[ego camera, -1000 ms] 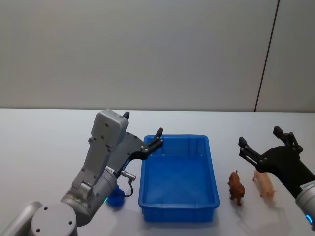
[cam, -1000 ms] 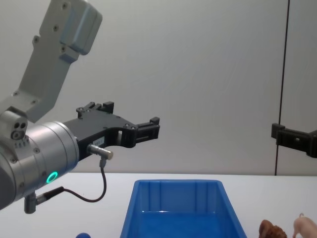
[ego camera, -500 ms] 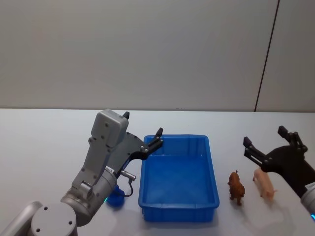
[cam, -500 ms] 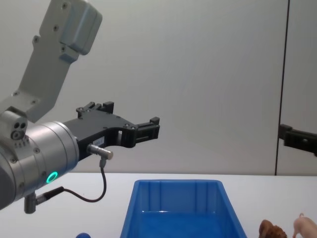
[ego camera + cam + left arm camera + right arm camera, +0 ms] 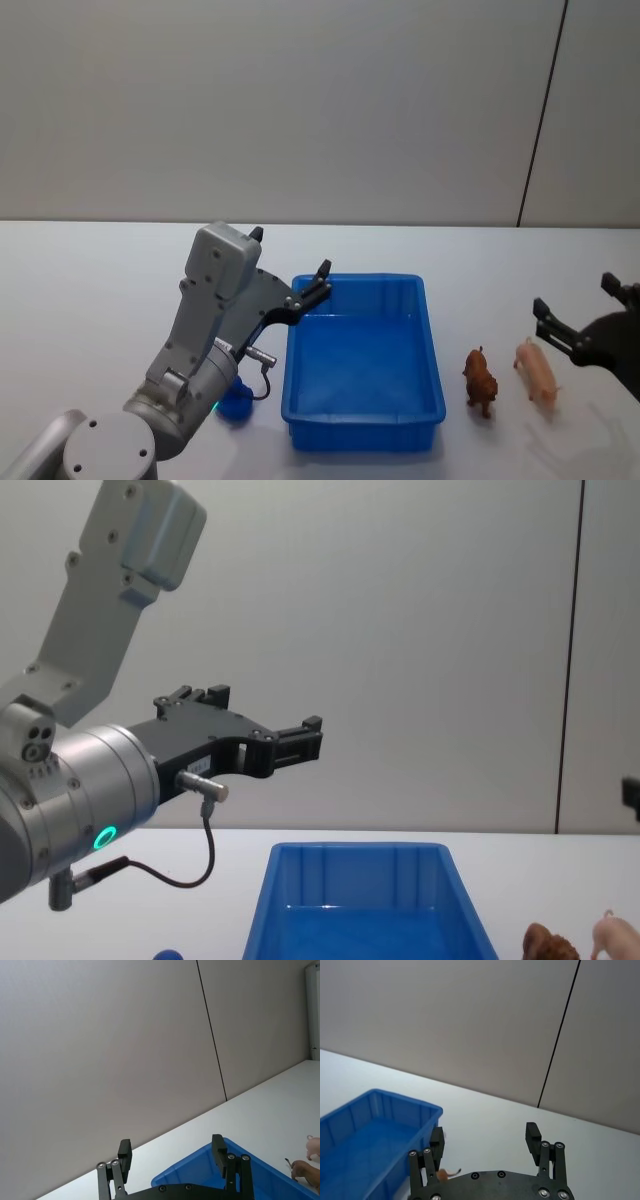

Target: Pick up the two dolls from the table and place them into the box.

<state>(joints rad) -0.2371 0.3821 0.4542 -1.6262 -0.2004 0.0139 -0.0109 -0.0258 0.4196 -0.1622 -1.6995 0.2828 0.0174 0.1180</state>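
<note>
The blue box (image 5: 360, 365) stands open and empty at the table's middle. To its right stand the two dolls, a reddish-brown one (image 5: 481, 380) and a pale pink one (image 5: 537, 372) beside it. My right gripper (image 5: 574, 293) hovers open above and to the right of the pink doll, holding nothing. My left gripper (image 5: 290, 252) is open over the box's far left corner. The left wrist view looks past the left gripper (image 5: 171, 1145) to the box (image 5: 260, 1172) and both dolls (image 5: 306, 1170). In the right wrist view, the right gripper (image 5: 484, 1132) is open beside the box (image 5: 370, 1130).
A small blue object (image 5: 235, 402) lies on the white table just left of the box, under my left arm. A grey wall with a dark vertical seam (image 5: 540, 120) stands behind. From the chest, the box (image 5: 360, 870) is low centre.
My right gripper has drawn back to the right, from above the brown doll to beyond the pink one. The left arm, box and dolls have not moved.
</note>
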